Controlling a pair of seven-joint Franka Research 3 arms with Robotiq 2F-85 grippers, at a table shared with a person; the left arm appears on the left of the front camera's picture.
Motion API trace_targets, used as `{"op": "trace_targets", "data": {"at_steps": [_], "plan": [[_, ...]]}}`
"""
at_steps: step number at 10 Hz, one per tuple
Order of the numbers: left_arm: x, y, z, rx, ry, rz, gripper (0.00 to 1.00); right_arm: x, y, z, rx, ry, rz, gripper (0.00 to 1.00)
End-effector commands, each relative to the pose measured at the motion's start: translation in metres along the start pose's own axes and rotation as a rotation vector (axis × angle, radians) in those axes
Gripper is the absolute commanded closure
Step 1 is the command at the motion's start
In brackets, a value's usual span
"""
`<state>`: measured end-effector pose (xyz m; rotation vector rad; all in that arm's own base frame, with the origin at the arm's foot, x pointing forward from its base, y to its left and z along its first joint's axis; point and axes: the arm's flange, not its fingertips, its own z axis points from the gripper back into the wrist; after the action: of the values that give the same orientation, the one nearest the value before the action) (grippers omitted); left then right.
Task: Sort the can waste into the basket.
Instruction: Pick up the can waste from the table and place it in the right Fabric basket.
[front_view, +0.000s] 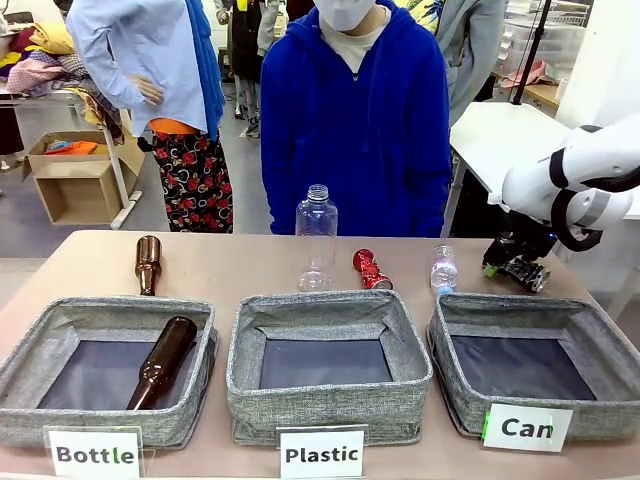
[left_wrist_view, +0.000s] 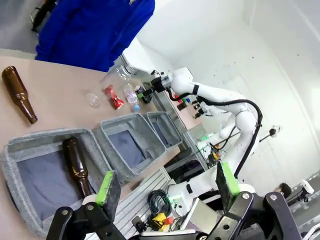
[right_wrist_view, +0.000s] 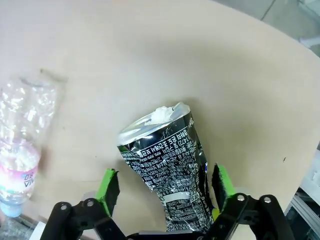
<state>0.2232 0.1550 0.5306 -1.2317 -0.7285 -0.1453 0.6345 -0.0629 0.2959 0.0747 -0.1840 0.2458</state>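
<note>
Fingers of the right gripper straddle the black can at the table's far right, not yet clamped, behind the Can basket; red can lies leftward; left gripper gapes wide, empty.

Along the bottom of the front view I read three white paper cards. The "Bottle" card stands on the left grey fabric basket, the "Plastic" card on the middle grey fabric basket, and the "Can" card on the right grey fabric basket. At lower centre of the right wrist view, the crushed black metal can carries dense white print I can't make out.
</note>
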Motion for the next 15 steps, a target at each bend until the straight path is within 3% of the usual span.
{"op": "trace_targets", "data": {"at_steps": [1, 3, 9, 10, 13, 15], "plan": [[-0.005, 0.008, -0.03, -0.056, 0.113, -0.006, 0.0, 0.002, 0.0, 0.0, -0.006, -0.001, -0.011, 0.6], [0.0, 0.027, -0.074, -0.078, 0.231, 0.076, 0.0, 0.001, 0.001, 0.0, 0.0, 0.004, -0.014, 1.0], [-0.015, 0.084, -0.175, -0.035, 0.431, 0.291, 0.0, -0.004, -0.001, 0.005, 0.02, -0.014, -0.026, 1.0], [-0.005, 0.077, -0.152, -0.06, 0.399, 0.217, 0.0, -0.007, 0.0, 0.011, 0.02, -0.024, -0.025, 1.0], [-0.005, 0.077, -0.152, -0.06, 0.399, 0.217, 0.0, -0.044, 0.012, 0.094, 0.071, -0.113, -0.004, 1.0], [-0.005, 0.077, -0.152, -0.06, 0.399, 0.217, 0.0, -0.085, 0.025, 0.154, 0.113, -0.116, 0.106, 1.0]]}}
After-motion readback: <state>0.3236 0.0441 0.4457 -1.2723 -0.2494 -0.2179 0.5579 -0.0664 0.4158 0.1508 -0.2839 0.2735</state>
